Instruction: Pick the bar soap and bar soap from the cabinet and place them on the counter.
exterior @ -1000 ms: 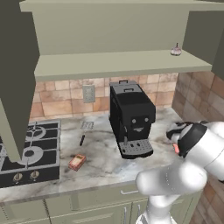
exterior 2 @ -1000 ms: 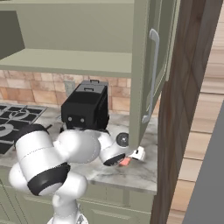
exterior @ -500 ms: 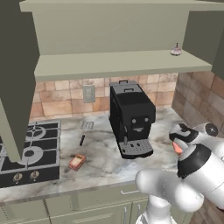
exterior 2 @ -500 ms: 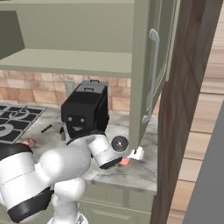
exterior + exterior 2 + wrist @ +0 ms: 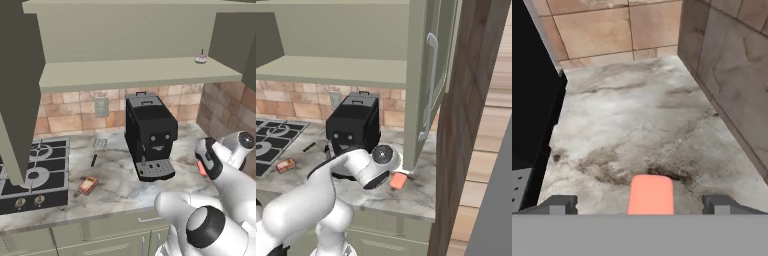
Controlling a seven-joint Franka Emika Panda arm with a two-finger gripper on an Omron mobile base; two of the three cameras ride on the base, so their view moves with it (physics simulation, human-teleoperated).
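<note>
At the bottom centre of the hand view the coral-red bar soap lies flat on the marbled counter, between the 2 fingertips of the gripper, whose jaws stand wide and clear of it, so it looks set down, not gripped. The orange-brown bar soap sits at lower left of the left base view, beside the gas hob. With both bars out of the cabinet, the task appears nearly done.
</note>
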